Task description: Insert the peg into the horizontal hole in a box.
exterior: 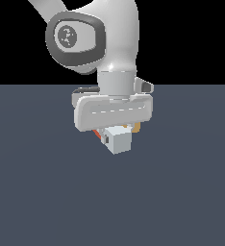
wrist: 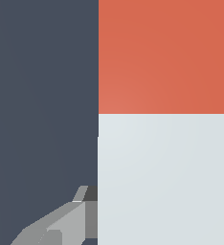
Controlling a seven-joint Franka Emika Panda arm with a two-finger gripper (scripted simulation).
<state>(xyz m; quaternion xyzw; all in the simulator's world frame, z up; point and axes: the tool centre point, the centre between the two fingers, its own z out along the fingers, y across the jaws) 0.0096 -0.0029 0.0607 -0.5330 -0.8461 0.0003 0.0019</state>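
Observation:
The peg point(exterior: 119, 141) is seen end-on just below the hand in the exterior view: its pale grey-white end faces the camera and a sliver of its red-orange half point(exterior: 95, 132) shows behind. My gripper point(exterior: 117, 139) is shut on the peg. In the wrist view the peg point(wrist: 166, 143) fills one side, red-orange half beyond the white half, with one grey finger point(wrist: 61, 225) against its side. The other finger is hidden. A small tan-orange bit of the box point(exterior: 136, 127) shows behind the hand. The hole is hidden.
The arm's white hand point(exterior: 114, 111) and wrist hang over the peg and block most of what lies behind. A flat dark grey-blue floor point(exterior: 47, 192) spreads around them.

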